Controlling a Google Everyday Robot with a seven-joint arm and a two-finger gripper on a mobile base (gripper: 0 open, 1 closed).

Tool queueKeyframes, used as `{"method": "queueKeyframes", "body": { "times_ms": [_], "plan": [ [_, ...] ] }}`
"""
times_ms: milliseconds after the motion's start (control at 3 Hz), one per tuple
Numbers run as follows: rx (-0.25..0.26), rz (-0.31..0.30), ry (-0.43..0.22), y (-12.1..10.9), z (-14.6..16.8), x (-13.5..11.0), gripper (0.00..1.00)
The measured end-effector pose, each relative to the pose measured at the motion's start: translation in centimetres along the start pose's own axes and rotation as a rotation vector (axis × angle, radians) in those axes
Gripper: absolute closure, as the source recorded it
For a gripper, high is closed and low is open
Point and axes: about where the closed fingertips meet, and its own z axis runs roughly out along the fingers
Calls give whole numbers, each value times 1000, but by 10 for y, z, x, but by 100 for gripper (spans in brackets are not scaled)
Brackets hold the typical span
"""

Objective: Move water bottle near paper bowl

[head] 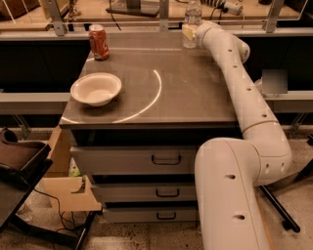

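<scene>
Step in hand: securing the water bottle (192, 14) ahead of the carry. The bottle stands upright, well apart from the paper bowl (96, 89), far behind it and off to its right in the view, at the back edge of the table (195, 93). The gripper (188, 32) is at the bottle's lower body, equally far from the bowl. How wide it stands, and whether it has hold of the bottle, cannot be told. A soda can (99, 42) stands behind the bowl, near it. Judgement: grip low on the body so the tall bottle does not tip, and lift just clear. Travel toward the bowl's right side, away from the can, and set down upright beside the rim, not on it.
</scene>
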Motion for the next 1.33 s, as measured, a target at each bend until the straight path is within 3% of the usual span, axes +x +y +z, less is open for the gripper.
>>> {"method": "queueKeyframes", "body": {
  "times_ms": [667,1333],
  "plan": [
    [-5,1,3,4,3,2,95],
    [-12,-15,14,9,3,-1,100]
  ]
}}
